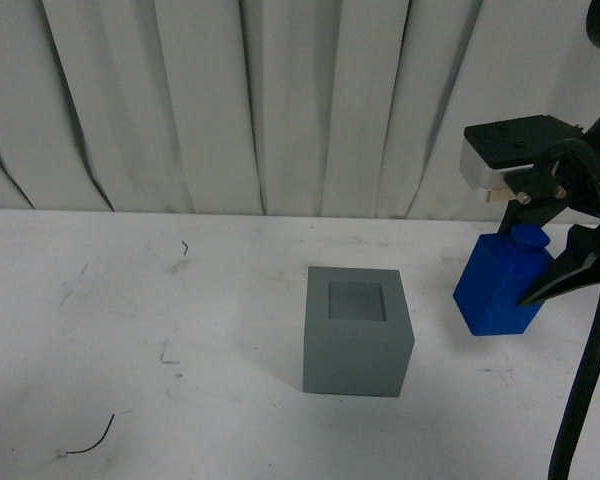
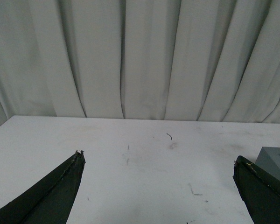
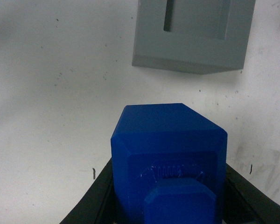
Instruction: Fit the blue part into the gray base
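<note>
The gray base (image 1: 358, 330) stands on the white table near the middle, its square recess facing up. To its right, my right gripper (image 1: 540, 270) is shut on the blue part (image 1: 500, 285), tilted and held above the table, knob toward the wrist. In the right wrist view the blue part (image 3: 170, 154) fills the space between the black fingers (image 3: 91, 200), with the gray base (image 3: 193, 35) beyond it. My left gripper (image 2: 158, 186) stands open over bare table; a corner of the gray base (image 2: 275, 161) shows beside one finger.
A white pleated curtain (image 1: 230, 100) hangs behind the table (image 1: 130, 330). A short black wire scrap (image 1: 90, 440) lies near the table's front left, and a smaller one (image 1: 185, 247) near the back.
</note>
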{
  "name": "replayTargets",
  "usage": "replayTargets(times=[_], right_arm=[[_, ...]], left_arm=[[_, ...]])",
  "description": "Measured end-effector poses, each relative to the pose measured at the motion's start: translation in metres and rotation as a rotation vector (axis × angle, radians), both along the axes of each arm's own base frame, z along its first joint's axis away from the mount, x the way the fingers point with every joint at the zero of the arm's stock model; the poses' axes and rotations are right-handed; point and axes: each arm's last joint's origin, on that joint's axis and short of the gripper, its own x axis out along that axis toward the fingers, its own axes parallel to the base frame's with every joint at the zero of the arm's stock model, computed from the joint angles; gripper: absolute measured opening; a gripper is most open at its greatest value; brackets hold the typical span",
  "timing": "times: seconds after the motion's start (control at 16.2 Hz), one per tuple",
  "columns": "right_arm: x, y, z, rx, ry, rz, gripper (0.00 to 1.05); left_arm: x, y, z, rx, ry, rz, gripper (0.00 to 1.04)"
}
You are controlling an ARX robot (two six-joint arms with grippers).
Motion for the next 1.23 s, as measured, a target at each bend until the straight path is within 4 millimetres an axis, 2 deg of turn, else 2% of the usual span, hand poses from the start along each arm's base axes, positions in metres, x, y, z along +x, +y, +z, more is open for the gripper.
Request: replayTargets(times=[0.31,0.8,0.98,1.11,1.23], right_arm=[[0.006,0.040,0.020,0.050,-0.003,0.027,0.47],[0.015,0.061,0.014,0.055,0.032,0.036,0.47],[0.021,0.078,0.012,0.052,0.025,0.038,0.47],[0.024,0.099,-0.005,0.040,0.064,0.000,0.47],[0.023,0.103,-0.005,0.042,0.071,-0.035,0.47]], left_arm=[[0.000,0.000,0.000,0.000,0.000,0.000,0.98],[0.000,0.000,0.000,0.000,0.000,0.000,0.98],[0.000,0.000,0.000,0.000,0.000,0.000,0.98],[0.000,0.000,0.000,0.000,0.000,0.000,0.98],[0.000,0.000,0.000,0.000,0.000,0.000,0.98]])
